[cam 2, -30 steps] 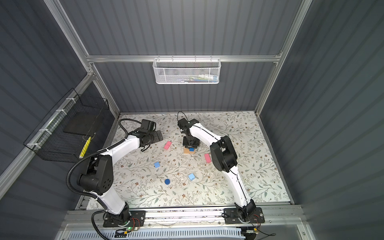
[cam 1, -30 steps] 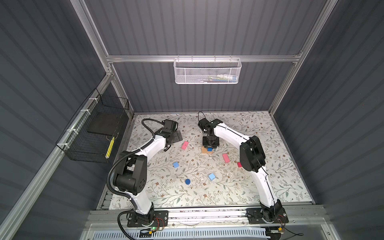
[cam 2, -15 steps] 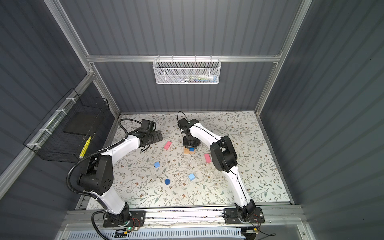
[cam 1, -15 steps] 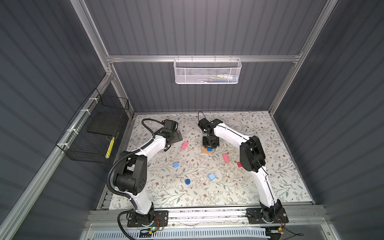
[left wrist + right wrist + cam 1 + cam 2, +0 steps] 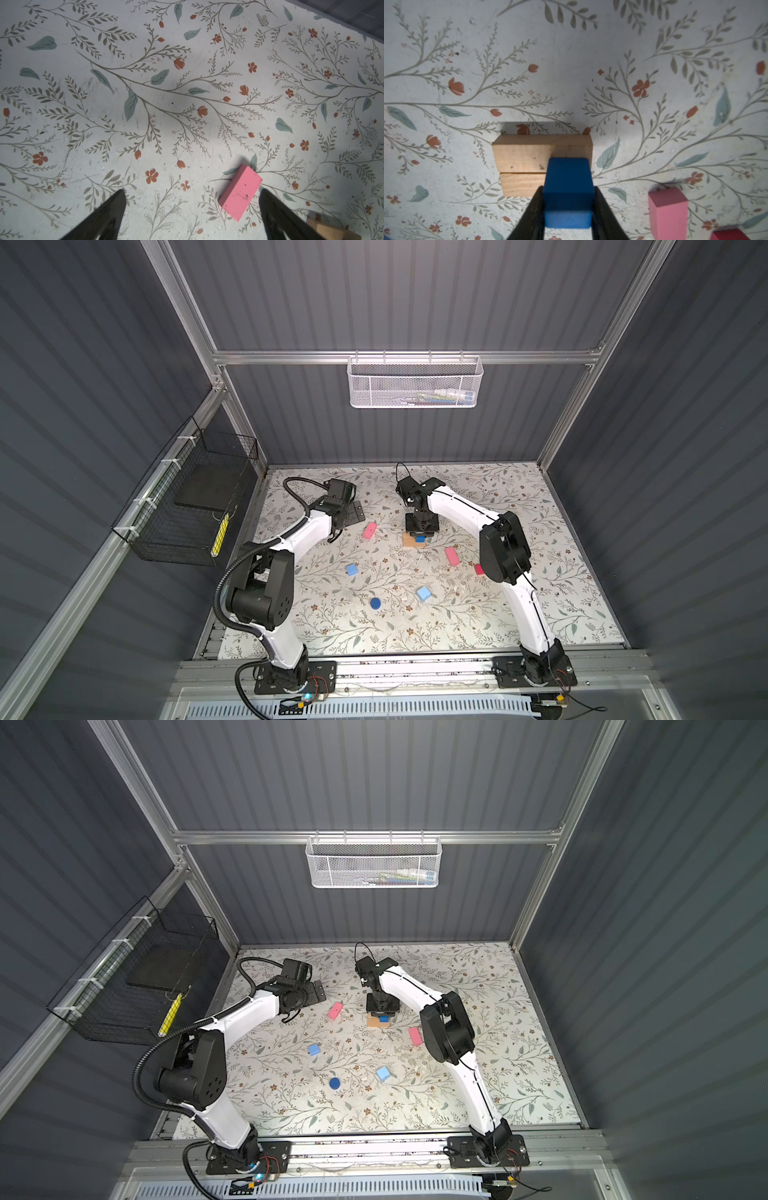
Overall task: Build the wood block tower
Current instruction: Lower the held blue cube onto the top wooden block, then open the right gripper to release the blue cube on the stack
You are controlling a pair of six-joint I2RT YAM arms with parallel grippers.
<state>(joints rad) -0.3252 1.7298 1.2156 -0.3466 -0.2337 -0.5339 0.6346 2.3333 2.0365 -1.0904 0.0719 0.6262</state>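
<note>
Blue cube (image 5: pixel 568 178), pinched in our right hand (image 5: pixel 568 190), hangs over the tan oblongs (image 5: pixel 521 153). We should lower it flat. Meanwhile our left hand (image 5: pixel 192 192) is spread.

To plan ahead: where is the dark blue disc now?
In a top view the disc lies on the mat near the front, left of a light blue cube.

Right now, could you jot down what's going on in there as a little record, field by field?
Tower so far: two tan oblongs side by side
Right gripper: shut on a dark blue cube, over the oblongs
Left gripper: open, empty, near a pink oblong
Loose: second pink oblong, two light blue cubes, red cube, blue disc
</note>
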